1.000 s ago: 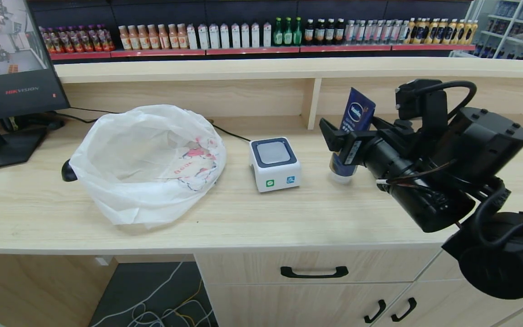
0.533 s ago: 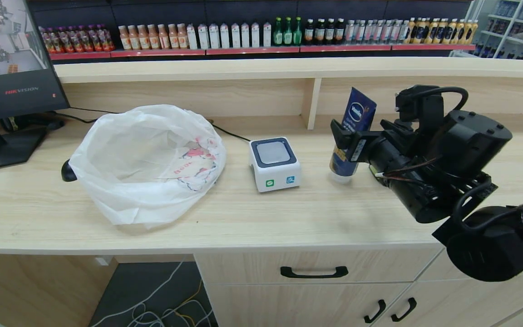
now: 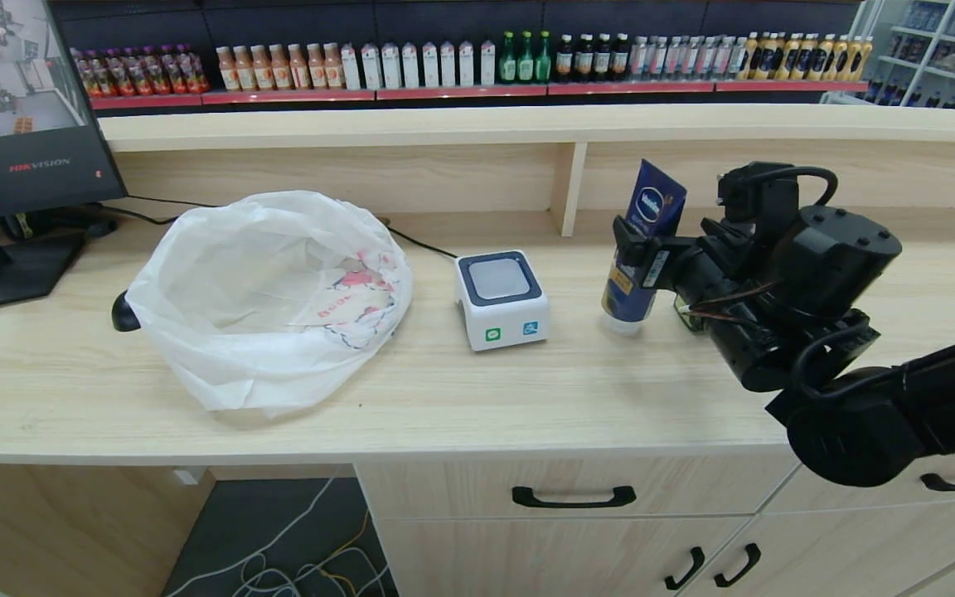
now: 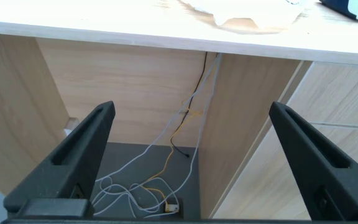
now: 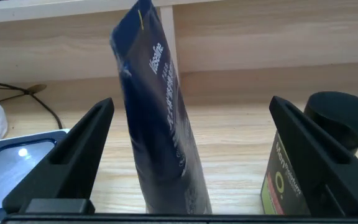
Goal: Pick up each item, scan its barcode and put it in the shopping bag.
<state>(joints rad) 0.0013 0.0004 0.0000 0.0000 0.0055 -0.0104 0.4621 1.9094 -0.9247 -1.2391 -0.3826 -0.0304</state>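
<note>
We see a pale wooden bench in a shop. A dark blue tube stands on its cap on the right part of the bench, leaning slightly, in front of the raised back ledge. The right tool sits level with the tube's middle. Its two black fingers are spread wide, one on each side of the tube, and in the right wrist view both are clear of it. In that wrist view the tube rises between the fingers, and just beside it stands a bottle with a dark cap and a green and white label.

A small white scanner with a grey top window sits near the middle of the bench, between the tube and the shopping bag. The bag is white plastic and lies with its mouth open upward on the left part of the bench.

The left tool hangs below the front edge of the bench with its fingers spread apart, gripping nothing, facing loose cables on the floor.

A dark monitor stands at the far left, and rows of bottles line a shelf behind.
</note>
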